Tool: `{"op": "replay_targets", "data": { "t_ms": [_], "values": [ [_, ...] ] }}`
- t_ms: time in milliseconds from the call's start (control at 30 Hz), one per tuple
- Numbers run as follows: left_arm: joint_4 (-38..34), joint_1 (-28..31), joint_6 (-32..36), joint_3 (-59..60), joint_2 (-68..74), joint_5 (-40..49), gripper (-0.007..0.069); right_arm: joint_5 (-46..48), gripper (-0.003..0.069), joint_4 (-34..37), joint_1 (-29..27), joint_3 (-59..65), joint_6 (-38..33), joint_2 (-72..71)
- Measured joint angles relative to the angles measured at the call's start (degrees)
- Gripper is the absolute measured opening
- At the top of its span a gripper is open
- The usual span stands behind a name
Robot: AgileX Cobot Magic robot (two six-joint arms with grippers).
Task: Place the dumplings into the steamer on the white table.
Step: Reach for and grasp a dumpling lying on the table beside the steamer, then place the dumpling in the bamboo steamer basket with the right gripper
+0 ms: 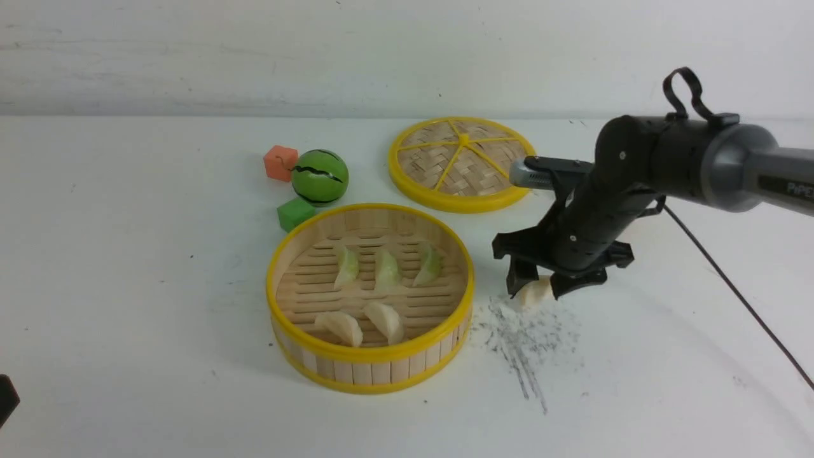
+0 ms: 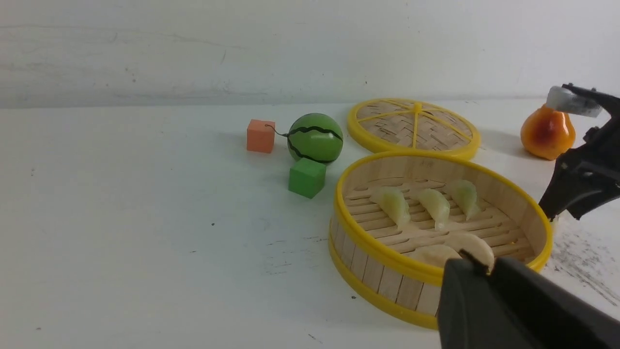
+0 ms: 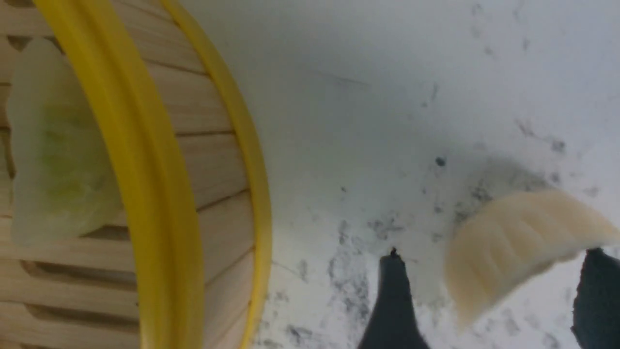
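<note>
The steamer (image 1: 369, 353) stands mid-table and holds three pale green dumplings (image 1: 386, 268) at the back and two cream ones (image 1: 340, 327) in front. A sixth, cream dumpling (image 1: 534, 292) lies on the white table (image 1: 127, 286) just right of the steamer. My right gripper (image 1: 537, 294) is lowered over it, open, one finger on each side; in the right wrist view the dumpling (image 3: 513, 237) sits between the spread fingers (image 3: 395, 300), nearer the far one. My left gripper (image 2: 487, 264) is shut on nothing, raised well away from the steamer, off to the left.
Behind the steamer lie its woven lid (image 1: 461, 162), a toy watermelon (image 1: 320, 177), an orange cube (image 1: 280, 162) and a green cube (image 1: 296, 213). A toy pear (image 2: 547, 133) stands at the far right. Grey scuffs (image 1: 528, 343) mark the table beside the steamer.
</note>
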Motion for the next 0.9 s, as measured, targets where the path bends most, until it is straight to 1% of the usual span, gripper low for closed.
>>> {"op": "replay_targets", "data": {
  "t_ms": [100,167,233,300,367,400,533,633,733,867,900],
  "values": [
    [0.0,0.0,0.0,0.0,0.0,0.0,0.0066,-1.7,0.0462,-0.4,0.4,0.0,0.0,0.9],
    [0.0,0.0,0.0,0.0,0.0,0.0,0.0067,-2.6,0.0425,-2.0,0.9,0.0,0.0,1.8],
    [0.0,0.0,0.0,0.0,0.0,0.1,0.0067,-2.9,0.0367,-4.3,1.4,0.0,0.0,2.0],
    [0.0,0.0,0.0,0.0,0.0,0.1,0.0067,-2.9,0.0288,-6.6,1.7,-0.1,0.0,2.0],
    [0.1,0.0,0.0,0.0,0.0,0.1,0.0068,-2.8,0.0211,-7.9,1.7,-0.1,-0.1,2.0],
    [0.3,0.0,0.0,0.0,0.0,0.1,0.0069,-2.7,0.0188,-8.0,1.7,-0.1,-0.2,2.0],
    [0.6,0.0,0.0,0.0,0.0,0.1,0.0070,-2.3,0.0190,-9.1,1.8,-0.1,-0.3,1.8],
    [0.7,0.0,0.0,0.0,0.0,0.1,0.0070,0.5,0.0190,-9.6,1.9,0.1,-1.8,0.3],
    [0.7,0.0,0.0,0.0,0.0,0.1,0.0070,2.3,0.0190,-8.8,2.4,0.1,-6.1,-3.8],
    [1.0,0.0,0.0,0.0,0.0,0.0,0.0070,2.4,0.0190,-2.1,4.7,0.1,-15.0,-10.4],
    [1.1,0.0,0.0,0.0,0.0,0.0,0.0070,2.0,0.0190,1.2,5.7,0.0,-18.4,-11.3]
  ]
}}
